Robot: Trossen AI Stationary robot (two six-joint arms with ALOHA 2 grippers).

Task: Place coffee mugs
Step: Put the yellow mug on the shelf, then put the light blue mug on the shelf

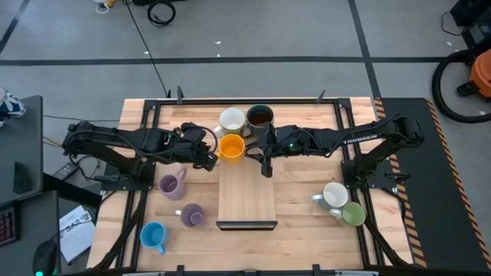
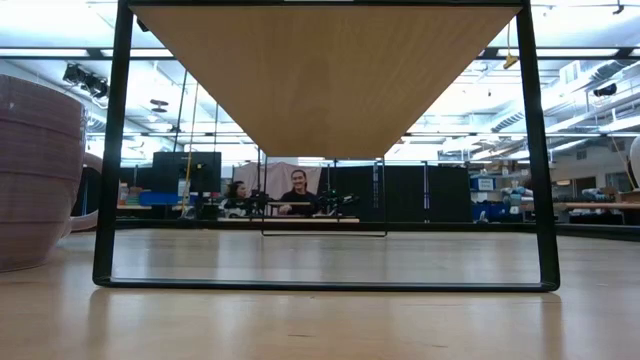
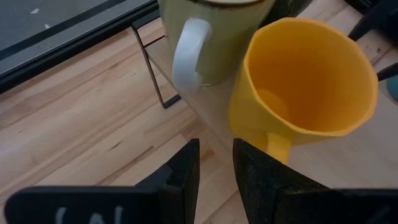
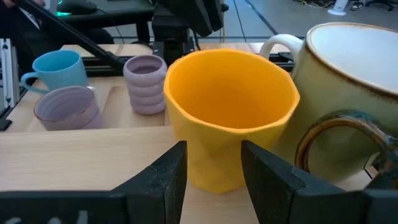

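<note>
Orange mug (image 1: 232,147) upper centre, between left gripper (image 1: 205,157) and right gripper (image 1: 265,162); both jaws part-open, empty; release should stay gentle, keeping it upright.

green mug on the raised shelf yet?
No, the green mug sits on the table beside a white mug, right of the shelf.

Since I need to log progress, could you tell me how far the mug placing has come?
Partly done: white mug, dark mug and orange mug stand on the raised shelf. In hand: left gripper and right gripper flank the orange mug, neither gripping. Left: five mugs on the table.
</note>
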